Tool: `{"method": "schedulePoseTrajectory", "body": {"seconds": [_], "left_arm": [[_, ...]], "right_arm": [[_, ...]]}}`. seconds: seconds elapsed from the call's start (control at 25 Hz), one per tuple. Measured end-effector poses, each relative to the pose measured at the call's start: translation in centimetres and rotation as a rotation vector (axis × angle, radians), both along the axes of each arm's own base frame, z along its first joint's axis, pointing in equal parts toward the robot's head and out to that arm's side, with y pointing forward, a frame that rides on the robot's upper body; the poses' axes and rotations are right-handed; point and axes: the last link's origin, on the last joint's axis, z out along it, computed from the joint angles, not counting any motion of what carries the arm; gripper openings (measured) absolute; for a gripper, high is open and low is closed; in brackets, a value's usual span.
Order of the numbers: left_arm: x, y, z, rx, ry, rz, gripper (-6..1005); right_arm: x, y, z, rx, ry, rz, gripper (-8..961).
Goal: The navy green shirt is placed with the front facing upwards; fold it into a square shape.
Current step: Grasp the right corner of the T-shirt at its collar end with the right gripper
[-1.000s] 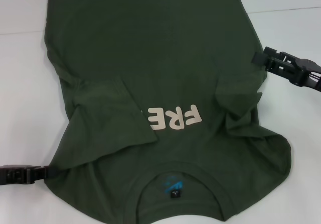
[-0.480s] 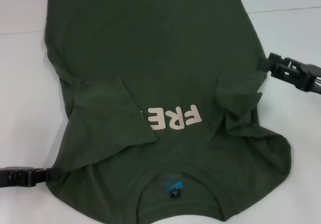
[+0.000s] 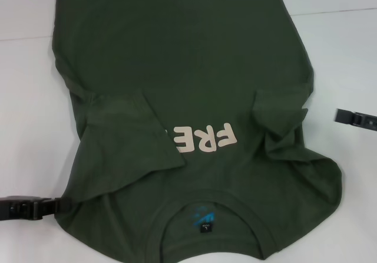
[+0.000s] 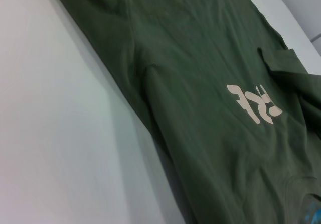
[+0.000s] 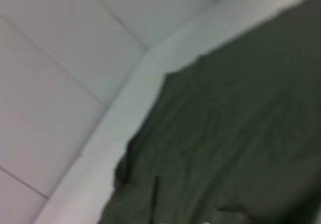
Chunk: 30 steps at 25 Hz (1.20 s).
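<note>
The navy green shirt (image 3: pixel 194 56) lies flat on the white table, front up, with its collar and blue-logo label (image 3: pixel 203 219) nearest me. Its left sleeve (image 3: pixel 126 139) is folded inward over part of the cream print (image 3: pixel 206 138). The right sleeve (image 3: pixel 283 112) lies bunched and partly turned in. Low on the table at the near left, my left gripper (image 3: pixel 59 206) has its tip against the shirt's shoulder edge. My right gripper (image 3: pixel 347 117) shows only at the far right border, apart from the cloth. The left wrist view shows the shirt (image 4: pixel 200 58) and its print (image 4: pixel 255 103).
White table (image 3: pixel 23 98) surrounds the shirt on both sides, with a seam line running across the far part. The right wrist view shows the shirt's edge (image 5: pixel 241 133) on the white surface (image 5: pixel 75 58).
The right gripper has drawn back from the shirt's right edge, moving right and nearer to me, almost out of view. The left gripper has crept slightly right against the shoulder edge.
</note>
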Motion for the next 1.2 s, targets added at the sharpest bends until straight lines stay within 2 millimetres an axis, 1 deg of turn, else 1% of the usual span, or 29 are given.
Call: {"method": "schedulePoseTrajectory", "body": {"seconds": [0.16,0.28,0.36,0.52,0.92,1.2], "left_arm": [[0.0,0.0,0.0,0.0,0.003,-0.001,12],[-0.1,0.0,-0.1,0.0,0.004,0.0,13],[-0.1,0.0,-0.1,0.0,0.003,-0.001,13],[0.0,-0.1,-0.1,-0.003,-0.001,-0.003,14],[0.1,0.0,0.0,-0.003,0.001,-0.006,17],[0.0,0.1,0.0,0.0,0.005,-0.005,20]], "right_arm": [[0.8,-0.7,1.1,-0.009,-0.011,-0.071,775],[1.3,-1.1,1.1,-0.053,-0.031,-0.115,757],[1.6,-1.2,0.9,-0.091,-0.05,-0.139,741],[1.8,-1.1,0.4,-0.145,-0.081,-0.161,742],[1.4,-0.5,-1.2,-0.224,-0.111,-0.165,743],[1.3,-0.1,-2.2,-0.245,-0.119,-0.164,741]]}}
